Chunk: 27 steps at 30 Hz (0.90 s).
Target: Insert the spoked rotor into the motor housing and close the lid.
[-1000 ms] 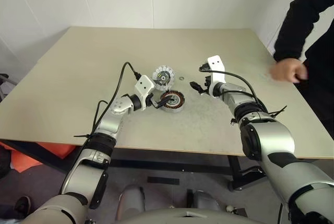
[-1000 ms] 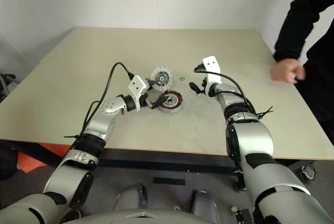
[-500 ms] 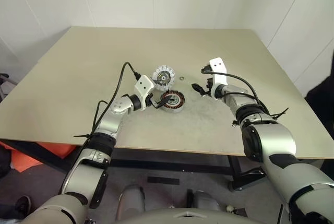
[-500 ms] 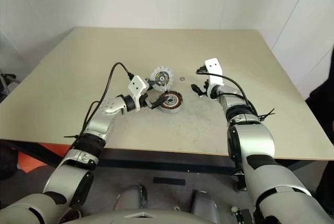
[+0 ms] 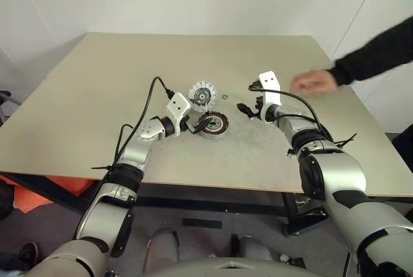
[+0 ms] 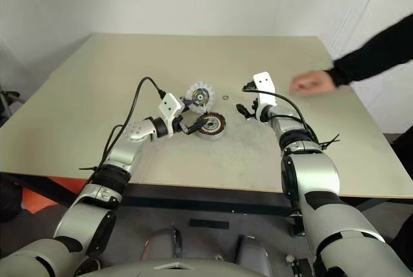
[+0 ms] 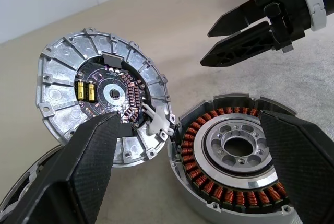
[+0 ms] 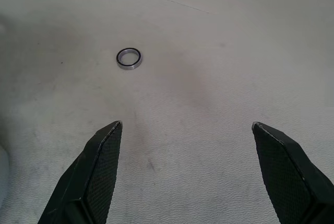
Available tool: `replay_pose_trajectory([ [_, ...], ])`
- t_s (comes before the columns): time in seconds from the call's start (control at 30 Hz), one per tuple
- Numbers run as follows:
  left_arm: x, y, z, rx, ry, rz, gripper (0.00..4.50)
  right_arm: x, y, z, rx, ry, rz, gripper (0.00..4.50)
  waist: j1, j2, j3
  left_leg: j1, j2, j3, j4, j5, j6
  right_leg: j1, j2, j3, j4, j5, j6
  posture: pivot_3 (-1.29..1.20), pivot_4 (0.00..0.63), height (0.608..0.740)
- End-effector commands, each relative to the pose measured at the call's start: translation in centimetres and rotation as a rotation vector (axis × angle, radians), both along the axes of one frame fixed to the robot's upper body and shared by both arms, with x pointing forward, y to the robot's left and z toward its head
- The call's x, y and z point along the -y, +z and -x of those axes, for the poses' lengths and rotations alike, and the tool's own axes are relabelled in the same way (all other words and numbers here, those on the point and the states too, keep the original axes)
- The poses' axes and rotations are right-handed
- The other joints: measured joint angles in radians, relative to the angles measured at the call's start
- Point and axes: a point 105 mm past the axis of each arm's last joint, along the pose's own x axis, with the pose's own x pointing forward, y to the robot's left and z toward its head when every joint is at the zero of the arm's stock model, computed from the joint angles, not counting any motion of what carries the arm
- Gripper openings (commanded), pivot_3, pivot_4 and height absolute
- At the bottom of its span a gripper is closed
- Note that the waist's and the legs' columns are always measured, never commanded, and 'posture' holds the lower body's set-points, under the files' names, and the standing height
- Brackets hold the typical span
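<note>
Spreading across most of the left eye frame, a beige surface (image 5: pixel 97 96) is seen, with white walls behind it at the top. A person's dark sleeve (image 5: pixel 377 54) is extended in from the upper right edge, and the hand (image 5: pixel 314 82) is held over the surface right of centre, just beyond the right arm's white wrist block.

The left gripper (image 5: pixel 191 126) is placed at the centre of the frame, level and pointed toward the right of the picture; its jaws are spread wide and nothing is held between them. In the left wrist view the two black fingers (image 7: pixel 88 166) are seen flanking the parts on the surface, though contact cannot be told. The right gripper (image 5: pixel 244 109) is found just right of centre, angled slightly down toward the surface, with its jaws likewise wide apart and empty, as the right wrist view shows.

The motor housing (image 7: pixel 235 153) is laid flat on the surface at the middle of the left eye frame, directly ahead of the left gripper's tips; its copper windings ring a silver centre. The lid (image 7: pixel 102 96), a ribbed silver disc with a dark circuit board inside, is stood tilted just beside and above-left of the housing, joined to it at one edge. A small washer ring (image 8: pixel 129 58) is seen lying alone, directly to the right of the lid.
</note>
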Motion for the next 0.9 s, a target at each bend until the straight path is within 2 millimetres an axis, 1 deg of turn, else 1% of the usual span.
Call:
replay_pose_trajectory([
  [0.03,0.1,1.9,-0.4,0.07,-0.001,0.014,4.5,1.0,2.1,-0.6,0.07,-0.011,0.004,4.47,0.0,0.0,0.0,0.0,0.0,0.0,0.0,0.0,0.0,0.0,0.0,0.0,0.0,0.0,0.0,0.0,0.0,0.74],
  [0.1,0.1,1.7,-0.3,0.068,0.0,0.014,4.5,1.5,2.2,-0.6,0.069,-0.021,0.005,4.47,0.001,0.0,0.0,0.0,0.0,0.0,0.0,0.0,0.0,0.0,0.0,0.0,0.0,0.0,0.0,0.0,0.0,0.74],
  [0.23,0.0,1.7,-0.3,0.067,0.007,0.018,4.5,2.5,3.1,-0.7,0.082,-0.047,-0.032,4.47,0.001,0.0,0.0,0.0,0.0,0.0,0.0,0.0,0.0,0.0,0.0,0.0,-0.001,0.0,0.0,0.0,0.0,0.74],
  [0.3,-0.1,1.6,-0.2,0.066,0.01,0.019,4.5,3.4,3.4,-0.6,0.091,-0.069,-0.061,4.47,0.001,0.0,0.0,0.0,0.0,0.0,0.0,0.0,0.0,0.0,0.0,0.0,-0.001,0.0,0.0,0.0,0.0,0.74],
  [0.47,-0.3,1.4,0.0,0.062,0.012,0.016,4.5,6.0,3.7,0.2,0.113,-0.134,-0.109,4.47,0.004,0.0,0.0,0.0,0.0,0.0,-0.001,0.0,0.0,0.001,0.0,0.0,-0.002,0.0,0.0,0.0,0.0,0.74],
  [0.57,-0.4,1.3,0.0,0.059,0.005,0.01,4.5,6.9,3.7,0.9,0.123,-0.149,-0.122,4.47,0.005,-0.001,0.0,-0.001,0.0,0.0,-0.001,0.0,0.001,0.001,0.0,0.0,-0.003,0.0,0.0,0.0,0.0,0.74],
  [0.63,-0.3,1.3,0.0,0.058,-0.002,0.006,4.5,7.2,3.8,1.4,0.129,-0.149,-0.126,4.47,0.006,-0.001,0.0,0.0,0.0,0.001,-0.001,0.0,0.001,0.001,0.0,0.0,-0.003,0.0,0.0,0.0,0.0,0.74],
  [0.7,-0.2,1.4,-0.1,0.058,-0.006,0.004,4.5,7.1,4.0,1.8,0.131,-0.145,-0.129,4.47,0.005,-0.001,0.0,0.0,0.0,0.001,-0.001,0.0,0.001,0.001,0.0,0.0,-0.003,0.0,0.0,0.0,0.0,0.74],
  [0.73,-0.1,1.4,-0.1,0.058,-0.011,0.003,4.5,6.7,3.9,2.2,0.128,-0.129,-0.135,4.47,0.004,-0.001,0.0,0.0,0.0,0.001,-0.001,0.0,0.001,0.001,0.0,0.0,-0.003,0.0,0.0,0.0,0.0,0.74],
  [0.9,0.3,1.5,-0.1,0.059,-0.023,0.003,4.5,3.7,3.2,3.7,0.099,-0.048,-0.16,4.47,0.002,-0.001,0.0,0.001,0.0,0.001,-0.002,0.0,0.001,0.001,0.001,0.0,-0.004,0.0,0.0,0.0,0.0,0.74],
])
